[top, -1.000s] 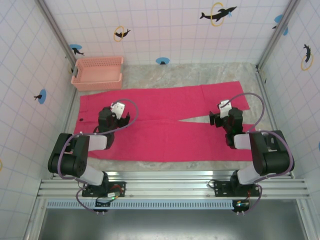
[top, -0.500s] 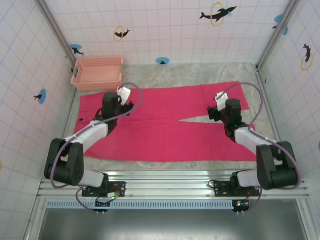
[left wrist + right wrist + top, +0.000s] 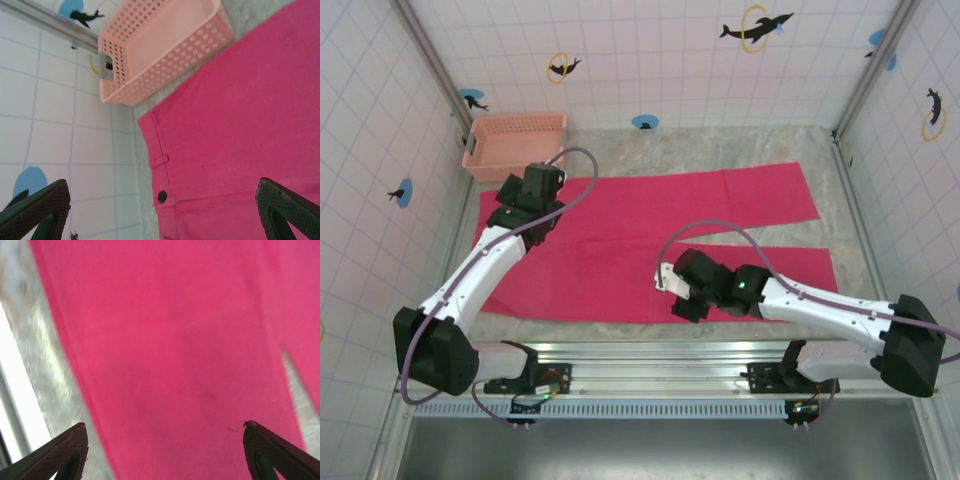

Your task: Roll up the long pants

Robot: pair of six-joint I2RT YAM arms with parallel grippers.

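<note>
Our left gripper and right gripper hover, jaws wide, over the long pants (lying flat on the table).

Pants: flat on table, waist left, legs right.
Basket: just behind pants' waist corner, on table.
Left gripper: over pants' waist end.
Right gripper: over pants' near edge.
</note>
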